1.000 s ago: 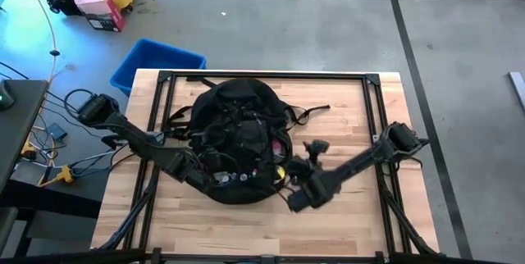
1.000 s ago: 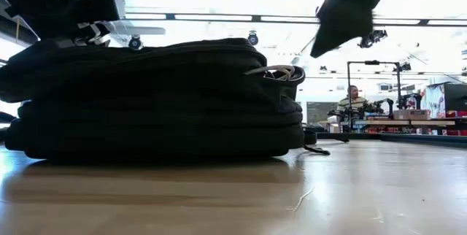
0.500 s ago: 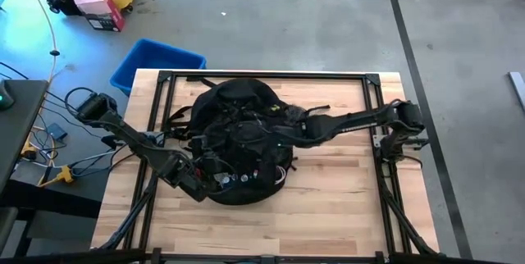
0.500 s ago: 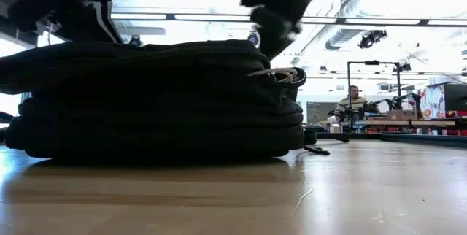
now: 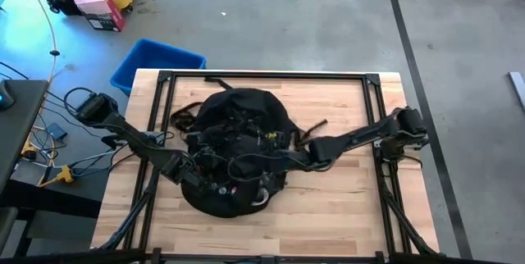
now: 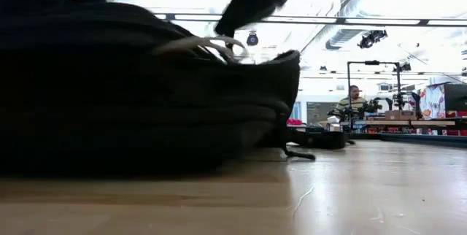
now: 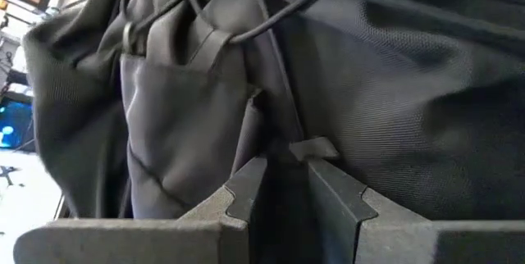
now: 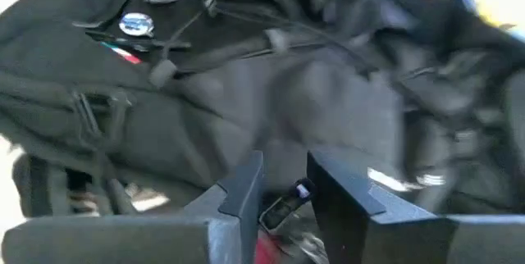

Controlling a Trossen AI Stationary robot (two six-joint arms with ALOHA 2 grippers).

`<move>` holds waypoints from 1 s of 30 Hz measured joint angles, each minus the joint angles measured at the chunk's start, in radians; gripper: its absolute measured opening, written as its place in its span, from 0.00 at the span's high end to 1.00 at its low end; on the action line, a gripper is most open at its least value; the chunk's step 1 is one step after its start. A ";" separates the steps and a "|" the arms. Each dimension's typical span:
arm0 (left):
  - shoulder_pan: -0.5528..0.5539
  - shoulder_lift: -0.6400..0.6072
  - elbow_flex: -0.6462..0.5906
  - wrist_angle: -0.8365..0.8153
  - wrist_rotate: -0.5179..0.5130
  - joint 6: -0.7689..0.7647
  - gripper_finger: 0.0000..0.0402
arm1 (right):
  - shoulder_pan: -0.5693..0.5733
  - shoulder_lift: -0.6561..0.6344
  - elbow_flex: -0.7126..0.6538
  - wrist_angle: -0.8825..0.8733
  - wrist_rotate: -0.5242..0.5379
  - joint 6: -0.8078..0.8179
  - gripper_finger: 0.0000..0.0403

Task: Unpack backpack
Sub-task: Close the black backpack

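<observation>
The black backpack (image 5: 238, 145) lies flat in the middle of the table, its small round badges (image 8: 135, 25) facing up. It fills the left half of the low view (image 6: 146, 96). My left gripper (image 5: 195, 168) comes in from the table's left and is shut on the bag's near left part (image 7: 283, 174). My right gripper (image 5: 280, 159) reaches in from the right over the bag's near right part. Its fingers (image 8: 283, 186) stand close together around a small metal tab. My left gripper pinches a raised fold of the backpack's black fabric (image 7: 279, 137) between its two fingers, slanting down from the table's left. The bag rests on the table. My right gripper slants down from the right, with a small zip-pull-like tab (image 8: 280, 208) between its fingers; the view is blurred.
A black frame rail (image 5: 262, 75) runs around the tabletop. A blue bin (image 5: 156, 63) stands on the floor beyond the far left corner. Bare wood lies right of the bag (image 5: 344, 190). A person (image 6: 354, 96) sits far off in the room.
My right gripper has swung from beside the bag's near right corner, over its far right part, then down onto its near right part, tipping downward. The backpack has slid toward the table's near edge and bulges higher in the low view. My left gripper has barely moved.
</observation>
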 joint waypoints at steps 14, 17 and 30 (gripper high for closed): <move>0.000 0.000 -0.010 0.005 0.008 -0.017 0.84 | -0.041 -0.040 0.006 -0.281 0.109 0.017 0.75; 0.000 0.000 -0.010 0.008 0.009 -0.017 0.84 | -0.041 -0.009 -0.009 -0.279 0.090 -0.025 0.68; 0.000 0.000 -0.010 0.020 0.011 -0.018 0.84 | -0.041 0.148 -0.012 -0.210 0.075 -0.164 0.53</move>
